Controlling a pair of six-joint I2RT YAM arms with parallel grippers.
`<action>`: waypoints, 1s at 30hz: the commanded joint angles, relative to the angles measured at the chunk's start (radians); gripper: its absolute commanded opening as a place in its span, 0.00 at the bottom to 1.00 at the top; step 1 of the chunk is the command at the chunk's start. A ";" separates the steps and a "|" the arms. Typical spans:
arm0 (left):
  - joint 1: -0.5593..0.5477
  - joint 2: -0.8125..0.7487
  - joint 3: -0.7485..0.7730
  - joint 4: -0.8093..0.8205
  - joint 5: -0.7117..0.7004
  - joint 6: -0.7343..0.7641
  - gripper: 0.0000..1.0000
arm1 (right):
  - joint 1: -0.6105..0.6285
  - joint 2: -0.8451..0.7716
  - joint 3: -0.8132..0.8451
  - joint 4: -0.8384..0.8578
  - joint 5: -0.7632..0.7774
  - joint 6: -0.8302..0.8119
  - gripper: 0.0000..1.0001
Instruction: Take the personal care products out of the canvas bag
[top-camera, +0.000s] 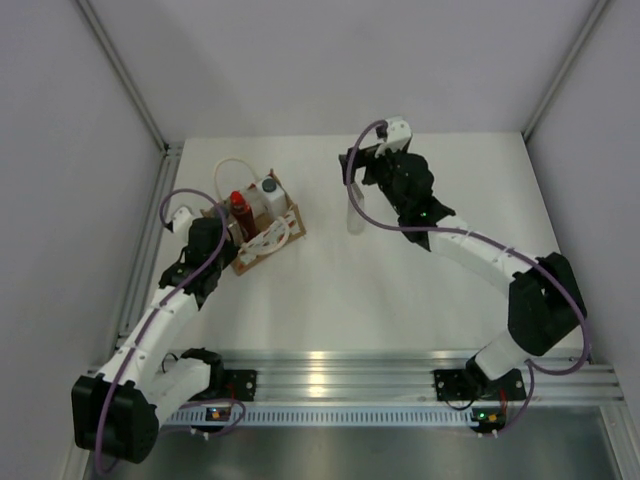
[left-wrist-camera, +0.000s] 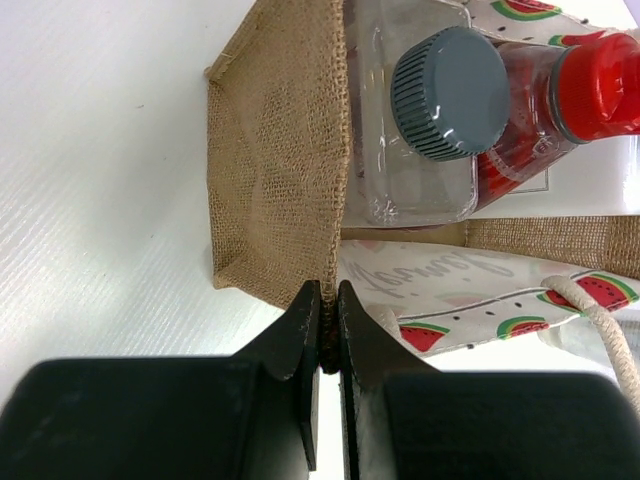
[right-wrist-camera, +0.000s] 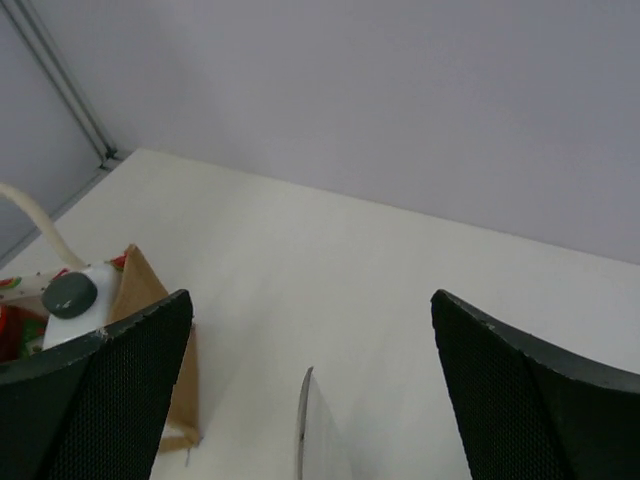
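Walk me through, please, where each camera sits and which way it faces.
Top external: above and behind the arms, looking down on the table; both arms show, bases nearest.
Left wrist: on the left arm, looking along the left gripper, shut on the canvas bag rim, at the grey-capped bottle and red bottle.
Right wrist: on the right arm, looking across the table past the open right gripper toward the back wall; white tube below.
Shared: both wrist views show the bag and grey-capped bottle.
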 joint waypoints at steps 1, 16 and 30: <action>0.002 -0.020 0.064 -0.027 0.057 0.027 0.00 | 0.061 0.003 0.191 -0.316 -0.007 0.016 0.99; 0.002 0.069 0.113 -0.076 0.153 0.109 0.00 | 0.216 0.527 0.897 -0.811 -0.250 0.037 0.62; 0.002 0.092 0.113 -0.076 0.163 0.125 0.00 | 0.248 0.655 0.999 -0.811 -0.202 -0.037 0.52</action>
